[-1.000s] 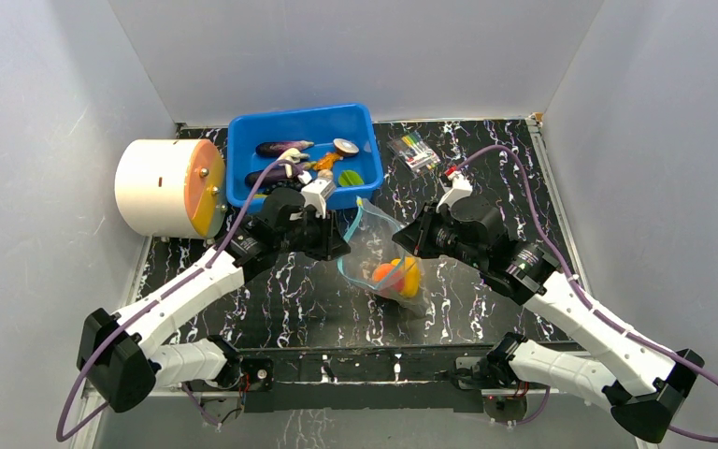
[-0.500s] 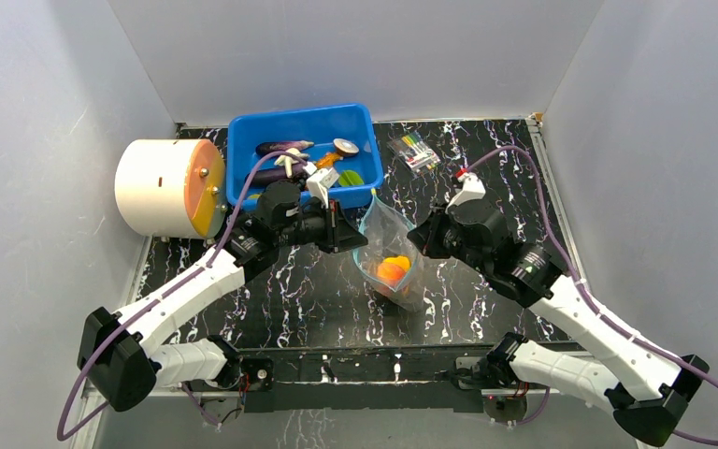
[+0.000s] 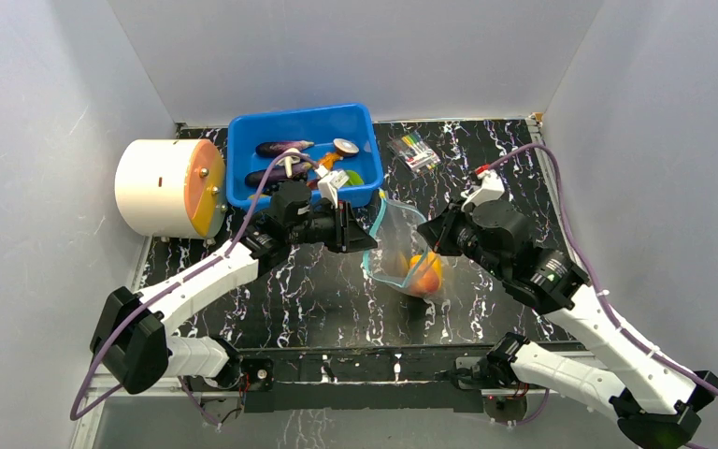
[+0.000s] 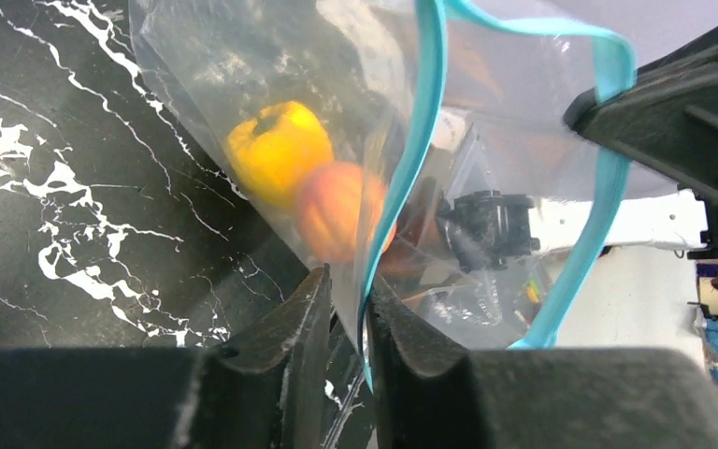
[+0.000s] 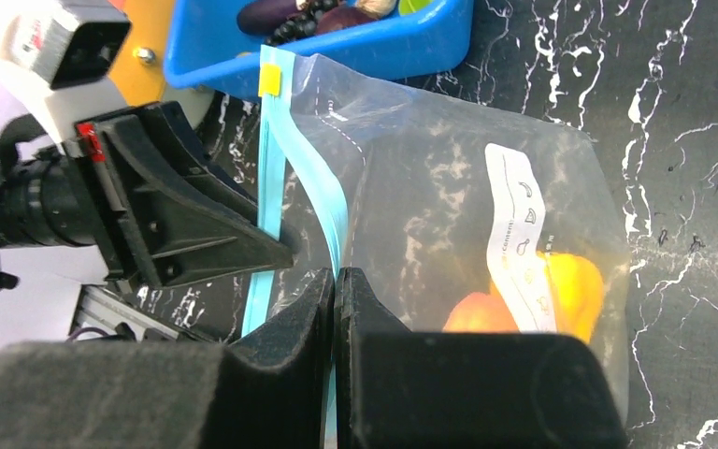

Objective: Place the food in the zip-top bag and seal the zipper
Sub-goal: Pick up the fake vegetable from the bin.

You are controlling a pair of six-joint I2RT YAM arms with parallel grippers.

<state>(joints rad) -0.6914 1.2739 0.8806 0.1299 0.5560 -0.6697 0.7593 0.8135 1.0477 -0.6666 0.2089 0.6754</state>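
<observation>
The zip-top bag (image 3: pixel 400 245) sits just in front of the right front corner of the blue bin (image 3: pixel 243 159), held between the two arms with its mouth spread open. The left tool (image 3: pixel 366 236), on the side of the bag nearest the bin, has its fingers nearly together. They stand loosely around one lip of the bag, and the teal zipper (image 4: pixel 427 112) runs down between them in the left wrist view. The right tool (image 3: pixel 433 234), on the side of the bag away from the bin, is closed tight on the opposite lip. There the strip disappears between its fingers (image 5: pixel 374 374).

A yellow pepper (image 4: pixel 279 150) and an orange fruit (image 4: pixel 341 210) lie touching each other inside the bag. They sit at the end farthest from the bin, where the film sags toward the black marbled desk (image 3: pixel 290 290). Whether that end touches the desk cannot be told.

Inside the bin are a purple eggplant (image 3: pixel 280 147) and a green slice (image 3: pixel 353 177), among other toy foods. A white drum (image 3: pixel 154 187) with an orange face stands just left of the bin, and a packet of markers (image 3: pixel 414 150) lies to the bin's right.
</observation>
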